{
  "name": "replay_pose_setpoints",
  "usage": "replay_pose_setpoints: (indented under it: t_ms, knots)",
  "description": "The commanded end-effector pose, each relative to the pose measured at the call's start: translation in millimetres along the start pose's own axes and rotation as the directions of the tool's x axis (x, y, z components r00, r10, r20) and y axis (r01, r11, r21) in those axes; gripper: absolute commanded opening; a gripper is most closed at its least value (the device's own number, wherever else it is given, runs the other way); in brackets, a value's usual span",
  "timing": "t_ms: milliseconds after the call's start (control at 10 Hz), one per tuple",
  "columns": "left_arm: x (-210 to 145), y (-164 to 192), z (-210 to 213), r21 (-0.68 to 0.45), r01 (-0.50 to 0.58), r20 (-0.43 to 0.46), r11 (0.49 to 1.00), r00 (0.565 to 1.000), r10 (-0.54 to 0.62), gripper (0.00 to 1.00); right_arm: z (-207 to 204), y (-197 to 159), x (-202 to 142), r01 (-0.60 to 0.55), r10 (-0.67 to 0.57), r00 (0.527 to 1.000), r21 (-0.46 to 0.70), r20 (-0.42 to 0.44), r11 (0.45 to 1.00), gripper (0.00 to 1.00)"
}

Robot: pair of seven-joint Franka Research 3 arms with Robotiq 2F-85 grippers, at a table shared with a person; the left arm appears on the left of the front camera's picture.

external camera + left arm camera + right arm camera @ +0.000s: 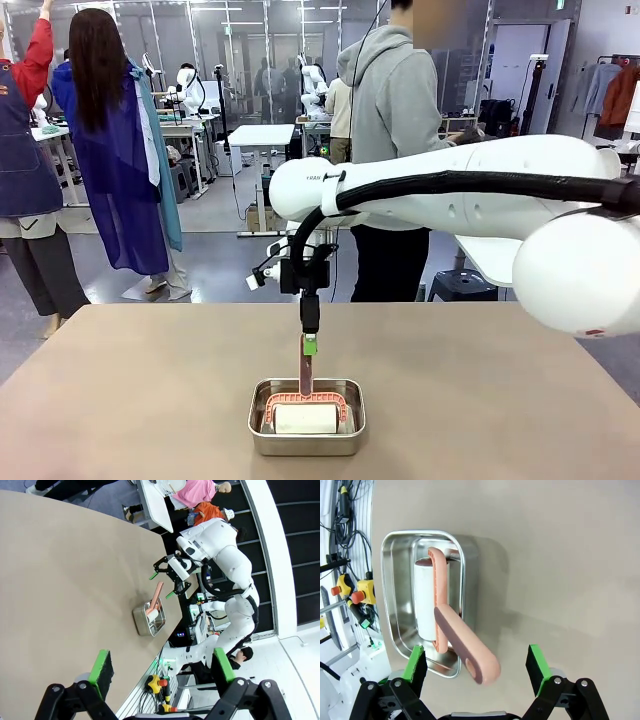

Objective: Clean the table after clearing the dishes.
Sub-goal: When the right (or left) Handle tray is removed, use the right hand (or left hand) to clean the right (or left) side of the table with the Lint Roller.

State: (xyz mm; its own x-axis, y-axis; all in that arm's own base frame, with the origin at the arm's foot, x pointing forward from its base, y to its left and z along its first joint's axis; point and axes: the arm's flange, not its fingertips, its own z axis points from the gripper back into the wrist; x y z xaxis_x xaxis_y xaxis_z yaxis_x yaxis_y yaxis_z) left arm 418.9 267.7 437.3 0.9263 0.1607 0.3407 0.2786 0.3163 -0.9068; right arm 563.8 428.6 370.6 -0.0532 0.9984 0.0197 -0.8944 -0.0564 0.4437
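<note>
A lint roller with a white roll (306, 418) lies in a small steel pan (258, 428) near the front edge of the brownish table (120, 400). Its pink handle (305, 375) stands up out of the pan. My right gripper (310, 345) hangs over it, open, and the handle tip (470, 652) sits between the green pads (536, 662) with a gap on both sides. My left gripper (161, 666) is open and holds nothing, far back from the pan (149, 620). From there the right gripper (161, 585) is seen straddling the handle (158, 591). The dishes are out of view.
A person in a grey hoodie (390, 150) stands just past the table's far edge. Dressed mannequins (110, 150) stand at the left. Cables and yellow stop buttons (350, 587) lie beyond the table edge nearest the pan.
</note>
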Motion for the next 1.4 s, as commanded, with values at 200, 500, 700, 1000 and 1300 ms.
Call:
replay_pose_setpoints:
  t_ms: [200,500,700,1000,1300]
  knots:
    - [-1,-6,-1,0.016,-0.016,0.011,1.0,1.0,0.016,1.0,11,-11,23,-0.035,0.035,0.997,0.007,-0.066,0.999,1.0]
    - [-1,-6,-1,0.016,-0.016,0.011,1.0,1.0,0.016,1.0,8,-12,25,-0.037,0.039,0.995,0.019,-0.097,0.999,1.0]
    - [-1,-6,-1,0.016,-0.016,0.011,1.0,1.0,0.016,1.0,5,-15,28,-0.044,0.045,0.996,0.024,-0.077,0.999,1.0]
    - [-1,-6,-1,0.016,-0.016,0.011,1.0,1.0,0.016,1.0,2,-17,31,-0.042,0.046,0.993,0.037,-0.109,0.998,0.25]
    - [-1,-6,-1,0.016,-0.016,0.011,1.0,1.0,0.016,1.0,-1,-17,27,-0.04,0.046,0.993,0.052,-0.113,0.998,0.0]
